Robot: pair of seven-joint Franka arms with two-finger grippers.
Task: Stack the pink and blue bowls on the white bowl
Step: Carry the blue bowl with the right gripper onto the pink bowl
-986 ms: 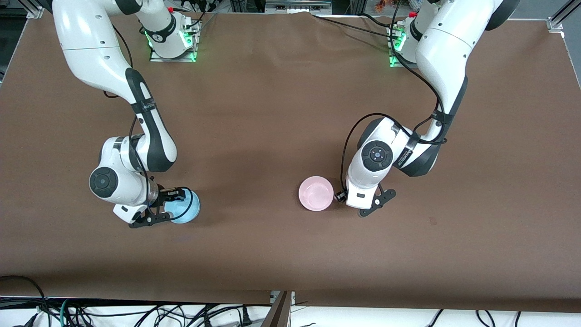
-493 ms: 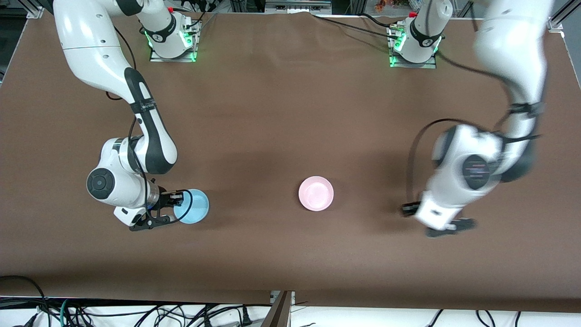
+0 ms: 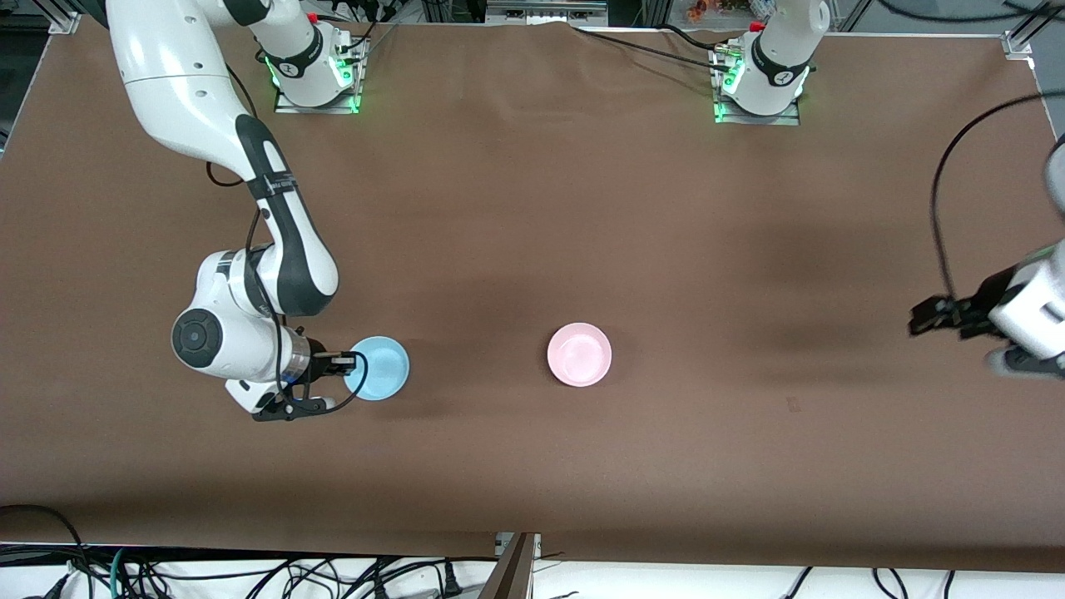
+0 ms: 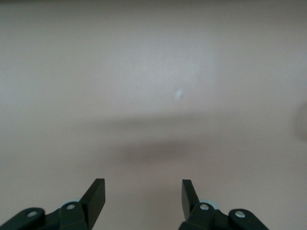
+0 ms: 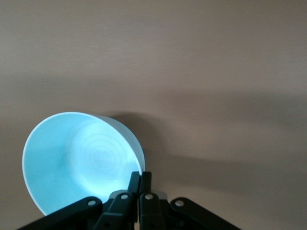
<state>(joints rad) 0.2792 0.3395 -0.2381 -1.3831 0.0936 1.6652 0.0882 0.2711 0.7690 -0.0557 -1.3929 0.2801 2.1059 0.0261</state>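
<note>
The light blue bowl (image 3: 378,368) is held by its rim in my right gripper (image 3: 345,363), toward the right arm's end of the table. In the right wrist view the fingers are pinched on the rim of the tilted blue bowl (image 5: 76,163) at my right gripper (image 5: 139,176). The pale pink bowl (image 3: 579,354) sits alone mid-table. No white bowl shows in any view. My left gripper (image 3: 925,319) is open and empty over bare table near the left arm's end; the left wrist view shows my left gripper (image 4: 143,191) over bare cloth.
The brown table cover (image 3: 532,208) spans the whole table. The arm bases (image 3: 312,79) stand along the edge farthest from the front camera. Cables (image 3: 250,574) hang below the nearest edge.
My left arm has swung away from the pink bowl toward its own end of the table. My right gripper has carried the blue bowl a little toward the pink bowl.
</note>
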